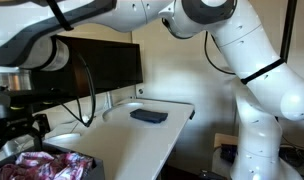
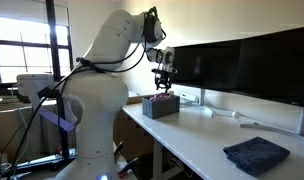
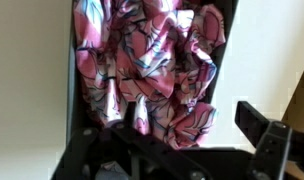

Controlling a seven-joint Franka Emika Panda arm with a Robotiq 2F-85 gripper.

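The gripper (image 2: 164, 80) hangs just above a small dark box (image 2: 160, 106) near one end of the white table (image 2: 192, 135), with its jaws spread wide and gripping nothing. In the wrist view a crumpled pink cloth (image 3: 152, 70) (patterned with pale blue and dark lines) fills the box, and the black fingers (image 3: 264, 140) stand over its near end. Whether they touch the fabric is hard to tell from there, though in both exterior views they seem clear of it. A folded dark blue cloth (image 1: 149, 116) lies flat on the table, well apart from the box. Dark monitors (image 2: 242, 60) stand along the back of the table.
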